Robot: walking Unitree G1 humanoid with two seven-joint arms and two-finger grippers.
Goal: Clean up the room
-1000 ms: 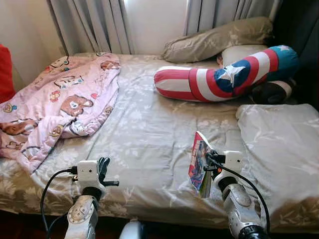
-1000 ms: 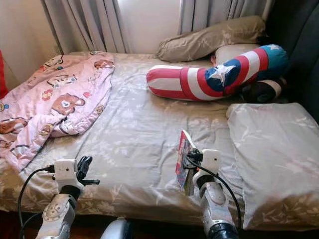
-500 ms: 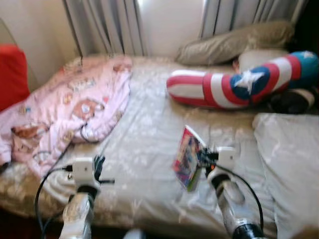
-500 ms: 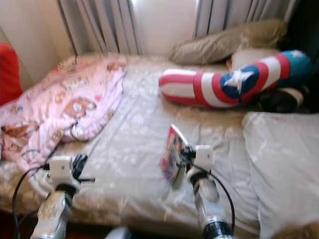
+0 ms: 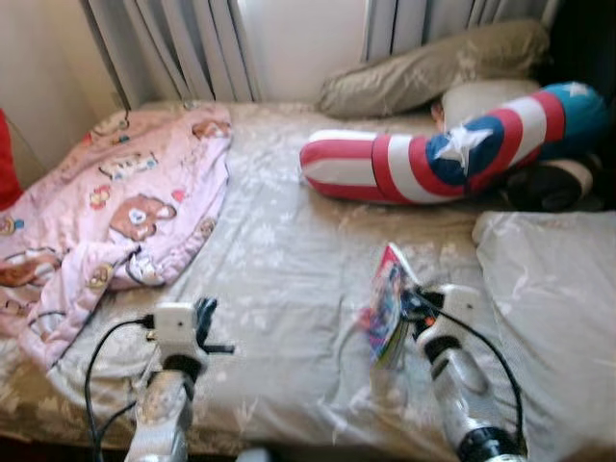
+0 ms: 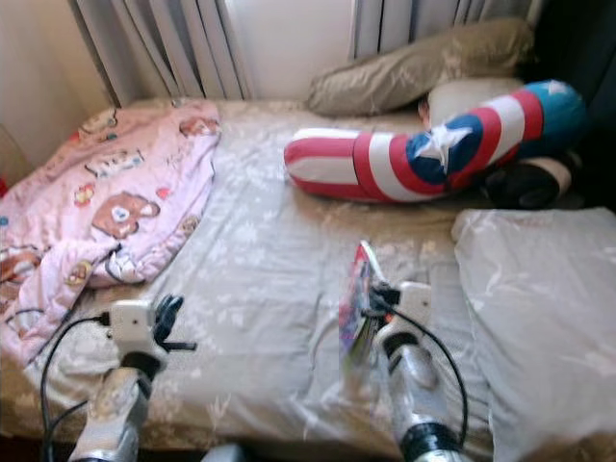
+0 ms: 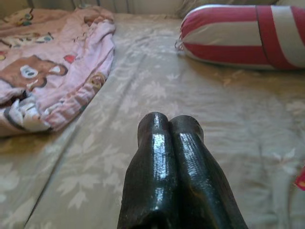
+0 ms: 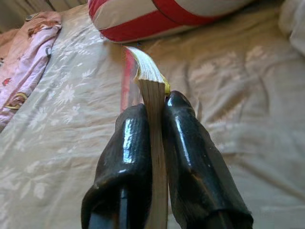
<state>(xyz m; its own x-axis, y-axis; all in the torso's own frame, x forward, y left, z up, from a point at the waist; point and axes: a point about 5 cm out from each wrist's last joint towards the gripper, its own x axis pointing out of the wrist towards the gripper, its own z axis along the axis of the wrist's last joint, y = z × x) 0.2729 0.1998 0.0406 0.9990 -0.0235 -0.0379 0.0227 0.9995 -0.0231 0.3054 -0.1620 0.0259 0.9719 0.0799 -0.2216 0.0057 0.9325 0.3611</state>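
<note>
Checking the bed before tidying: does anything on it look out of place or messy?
The pink bear-print blanket lies crumpled in a heap on the bed's left side instead of spread flat. The right gripper holds a book upright above the sheet. The striped star bolster lies by the pillows.

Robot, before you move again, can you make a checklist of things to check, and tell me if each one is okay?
1. Right hand has a firm hold on the book: ok, both fingers press on its pages.
2. Book is off the bed: cannot tell, its lower edge is close to the sheet.
3. Left hand is free for another job: ok, its fingers are shut on nothing.
4. Pink teddy bear blanket is tidy: not ok, it lies bunched on the left of the bed.
5. Striped star pillow is out of the book's way: ok, it lies further back near the headboard end.
</note>
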